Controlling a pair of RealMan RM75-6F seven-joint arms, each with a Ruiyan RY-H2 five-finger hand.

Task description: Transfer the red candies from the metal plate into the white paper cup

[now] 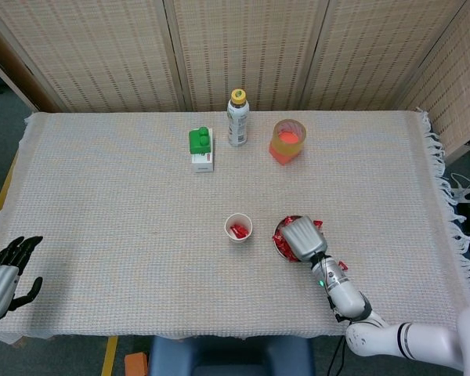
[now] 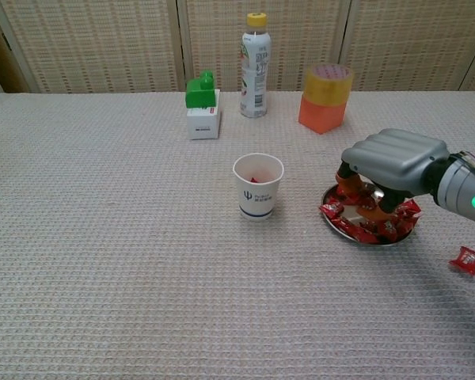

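Note:
The white paper cup (image 1: pixel 238 228) (image 2: pixel 258 186) stands mid-table with red candy inside. Right of it lies the metal plate (image 1: pixel 279 235) (image 2: pixel 331 224) heaped with red candies (image 2: pixel 380 229). My right hand (image 1: pixel 299 237) (image 2: pixel 392 158) hovers just above the plate, fingers curled downward, and pinches a red candy between its tips. One stray red candy (image 1: pixel 341 265) (image 2: pixel 468 259) lies on the cloth to the right of the plate. My left hand (image 1: pixel 4 274) hangs open at the table's front-left corner, far from everything, seen only in the head view.
At the back stand a green-and-white box (image 1: pixel 201 149) (image 2: pixel 202 111), a bottle with a yellow cap (image 1: pixel 236 117) (image 2: pixel 254 63) and an orange container (image 1: pixel 287 141) (image 2: pixel 326 99). The woven cloth's fringed edge runs along the right side.

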